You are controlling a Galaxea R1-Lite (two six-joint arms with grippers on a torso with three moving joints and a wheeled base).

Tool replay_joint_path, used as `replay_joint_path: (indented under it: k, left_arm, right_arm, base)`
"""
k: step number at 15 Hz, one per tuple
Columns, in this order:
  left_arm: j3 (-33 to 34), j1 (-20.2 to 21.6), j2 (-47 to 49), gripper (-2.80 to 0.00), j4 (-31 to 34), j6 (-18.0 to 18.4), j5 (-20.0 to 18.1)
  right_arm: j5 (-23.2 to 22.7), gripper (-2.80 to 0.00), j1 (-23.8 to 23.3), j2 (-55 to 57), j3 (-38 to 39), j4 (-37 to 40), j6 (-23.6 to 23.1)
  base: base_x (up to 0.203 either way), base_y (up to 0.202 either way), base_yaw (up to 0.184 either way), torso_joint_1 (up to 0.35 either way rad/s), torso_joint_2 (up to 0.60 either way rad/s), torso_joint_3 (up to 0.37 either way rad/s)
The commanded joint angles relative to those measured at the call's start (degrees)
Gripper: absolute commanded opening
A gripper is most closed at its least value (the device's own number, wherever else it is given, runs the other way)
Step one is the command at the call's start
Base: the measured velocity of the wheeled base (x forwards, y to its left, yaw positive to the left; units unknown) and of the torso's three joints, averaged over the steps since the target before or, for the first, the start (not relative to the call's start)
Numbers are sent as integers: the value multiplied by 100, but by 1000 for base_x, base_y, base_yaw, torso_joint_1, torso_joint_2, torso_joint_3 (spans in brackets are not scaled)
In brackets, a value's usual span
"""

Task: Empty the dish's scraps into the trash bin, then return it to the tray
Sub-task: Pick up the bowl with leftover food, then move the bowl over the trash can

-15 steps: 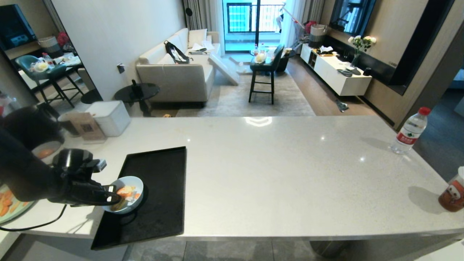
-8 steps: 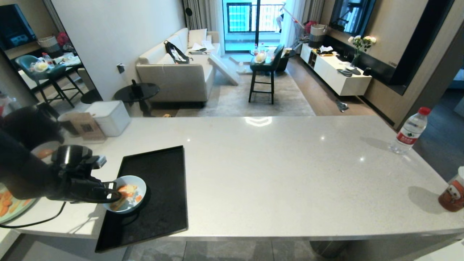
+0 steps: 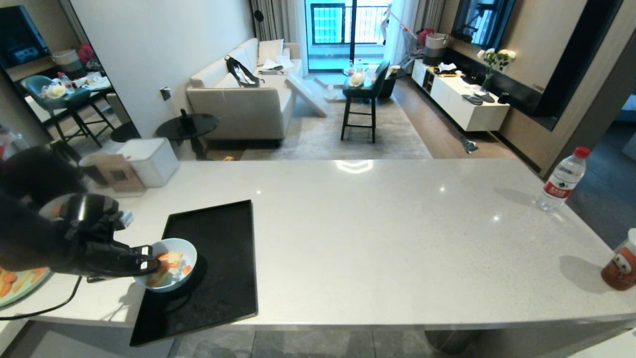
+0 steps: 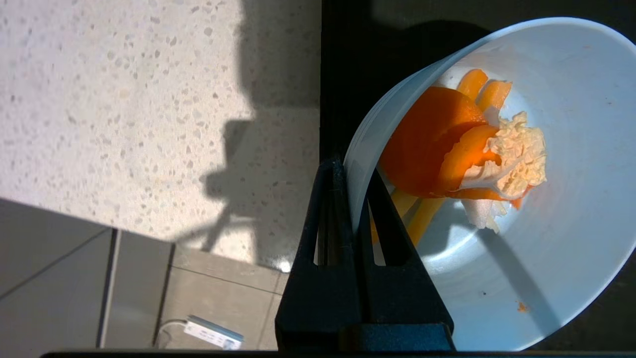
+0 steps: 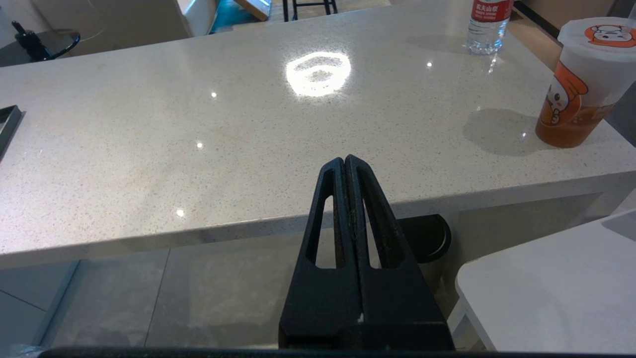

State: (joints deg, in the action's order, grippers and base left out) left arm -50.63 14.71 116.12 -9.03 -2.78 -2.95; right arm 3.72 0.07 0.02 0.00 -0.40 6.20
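The dish (image 3: 171, 271), a small white bowl, hangs tilted just over the left part of the black tray (image 3: 223, 278). My left gripper (image 3: 150, 259) is shut on its near-left rim, one finger inside and one outside (image 4: 353, 171). The scraps (image 4: 462, 149), orange carrot slices and a pale leafy bit, lie piled inside the dish (image 4: 521, 238) next to the inner finger. My right gripper (image 5: 345, 160) is shut and empty, parked before the counter's front edge. The trash bin shows only as a dark round shape (image 5: 427, 238) under the counter edge.
A pale green plate with carrot pieces (image 3: 12, 288) and another bowl (image 3: 52, 209) sit at the far left behind my arm. A brown paper box (image 3: 119, 173) stands at the back left. A water bottle (image 3: 562, 180) and a cartoon cup (image 3: 621, 266) stand at the right.
The left gripper has drawn the dish slightly leftward and up over the tray. The tray itself turned a little early on, then stayed put. The right arm has not moved.
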Motion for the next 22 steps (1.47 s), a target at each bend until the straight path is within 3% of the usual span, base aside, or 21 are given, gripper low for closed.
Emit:
replay_joint_path:
  k: [1,7,12,18,22]
  left_arm:
    - [25,4,-427,-280,290,-189,-4]
    - [204,183,-1356,-280,1062,-372,-12]
    - [1234,467,-2278,-280,1096,-264,-19]
    - [2767,482,-3829,-280,1121,-275,-89]
    - [3487,480,-4916,-280,1495,-278,-97]
  right_arm:
    - [-3,-280,1,-2,0,-4,4]
    - [3,-280,1,-2,0,-4,4]
    - [-3,-280,1,-2,0,-4,4]
    - [-3,-280,1,-2,0,-4,4]
    - [6,-280,1,-2,0,-4,4]
  base:
    - [0,0,0,0,0,0]
    - [0,0,0,0,0,0]
    - [0,0,0,0,0,0]
    - [0,0,0,0,0,0]
    - [0,0,0,0,0,0]
